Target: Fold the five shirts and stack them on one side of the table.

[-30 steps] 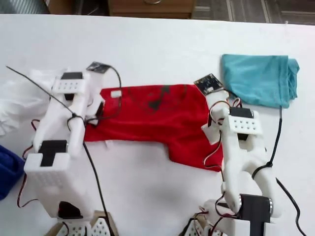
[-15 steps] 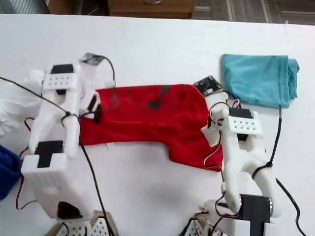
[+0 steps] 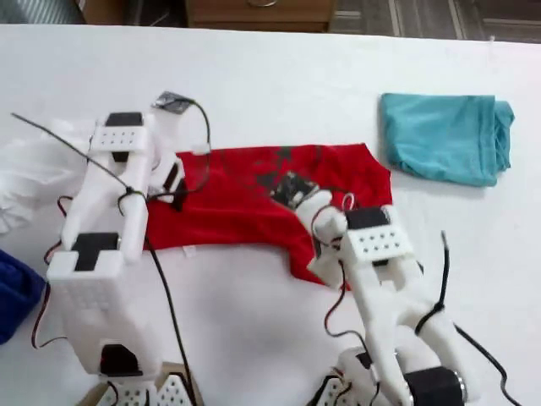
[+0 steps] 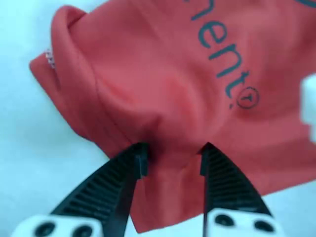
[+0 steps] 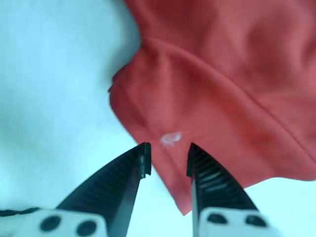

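A red shirt [image 3: 245,199] with dark print lies spread across the middle of the table. My left gripper [image 3: 173,190] is at its left end, and in the left wrist view the gripper [image 4: 174,153] is open over a bunched fold of the red shirt [image 4: 163,74]. My right gripper [image 3: 311,237] hangs over the shirt's near edge, right of centre. In the right wrist view it [image 5: 168,157] is open a little above the flat hem of the red shirt [image 5: 222,74]. A folded teal shirt [image 3: 444,135] lies at the back right.
A blue shirt [image 3: 13,292] lies at the table's left edge, with a white cloth [image 3: 30,173] behind it. Bare white table [image 3: 254,76] stretches beyond the red shirt and in front of it between the arms.
The right arm swung left from the shirt's right end to its near edge, and that end now lies flat. The left arm shifted left, then back, tugging the shirt's left end.
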`<state>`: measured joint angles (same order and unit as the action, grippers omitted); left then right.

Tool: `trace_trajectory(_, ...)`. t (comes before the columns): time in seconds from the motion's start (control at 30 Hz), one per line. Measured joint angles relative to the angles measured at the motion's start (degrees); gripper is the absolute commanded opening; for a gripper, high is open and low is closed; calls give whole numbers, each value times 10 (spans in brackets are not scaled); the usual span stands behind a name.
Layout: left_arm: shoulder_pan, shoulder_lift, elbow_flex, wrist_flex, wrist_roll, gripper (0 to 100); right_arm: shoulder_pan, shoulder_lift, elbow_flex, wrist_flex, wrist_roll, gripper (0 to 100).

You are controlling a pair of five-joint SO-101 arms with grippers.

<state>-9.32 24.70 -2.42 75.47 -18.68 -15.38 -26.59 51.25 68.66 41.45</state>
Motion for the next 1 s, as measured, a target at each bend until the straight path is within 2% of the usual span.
trace_trajectory(0.23,1,39,0,-35,-1,199,-3,-17,49,-4,2,131)
trace_trajectory(0.43,1,57,-2,-40,-1,199,-4,7,71,-35,32,135)
trace_trajectory(0.57,1,58,-2,-40,-1,199,-4,36,76,-72,36,216)
trace_trajectory(0.7,1,58,-2,-40,-1,199,-5,59,76,-97,36,231)
trace_trajectory(1.0,1,58,-2,-40,-1,199,-5,63,66,-76,38,230)
